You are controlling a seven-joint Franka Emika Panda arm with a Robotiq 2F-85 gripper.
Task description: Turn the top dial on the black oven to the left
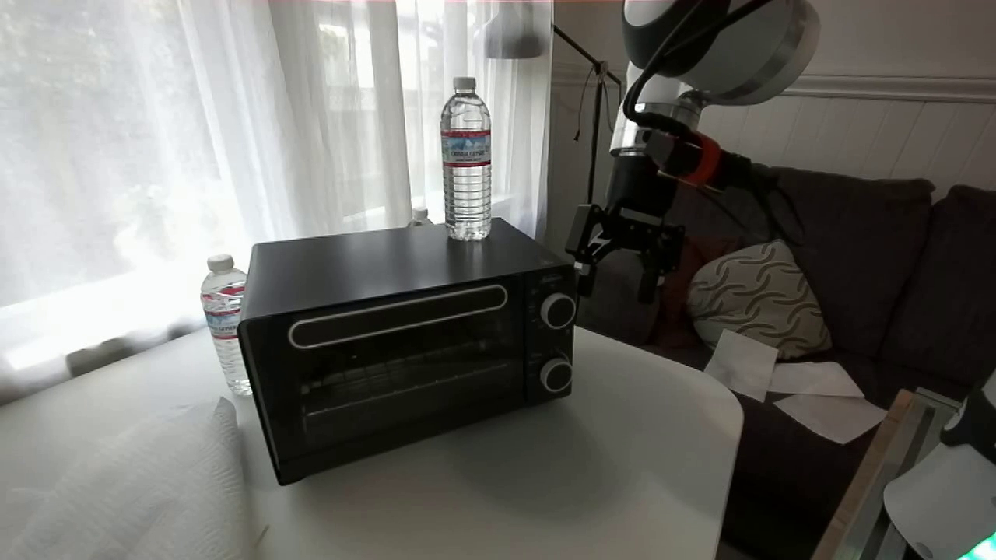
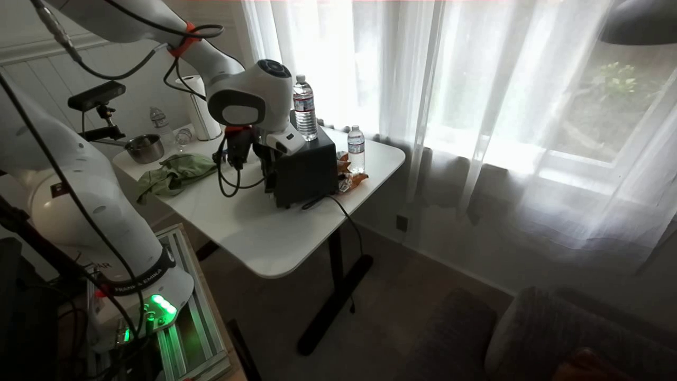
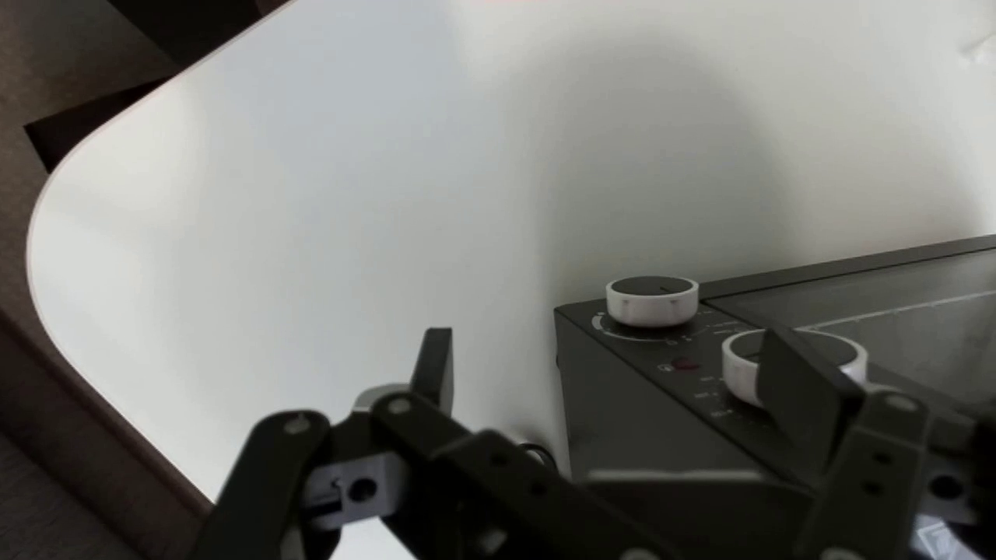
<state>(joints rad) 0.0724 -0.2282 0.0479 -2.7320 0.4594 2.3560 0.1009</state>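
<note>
The black oven (image 1: 366, 260) stands on the white table; it also shows in the wrist view (image 3: 630, 404) and an exterior view (image 2: 307, 177). Its top dial (image 1: 558, 311) is round with a white rim. In the wrist view the top dial (image 3: 743, 377) is partly hidden behind one finger. The bottom dial (image 1: 555, 375) shows whole in the wrist view (image 3: 652, 303). My gripper (image 1: 616, 286) is open and empty, pointing down beside the oven's upper right front corner. In the wrist view the fingers (image 3: 607, 350) are wide apart; I cannot tell whether one touches the oven.
A water bottle (image 1: 467, 167) stands on the oven top. Another bottle (image 1: 226, 327) and a paper towel (image 1: 156, 482) are at the oven's left. A green cloth (image 2: 177, 174), a metal pot (image 2: 144, 148) and a snack bag (image 2: 351, 182) lie on the table (image 2: 254, 238).
</note>
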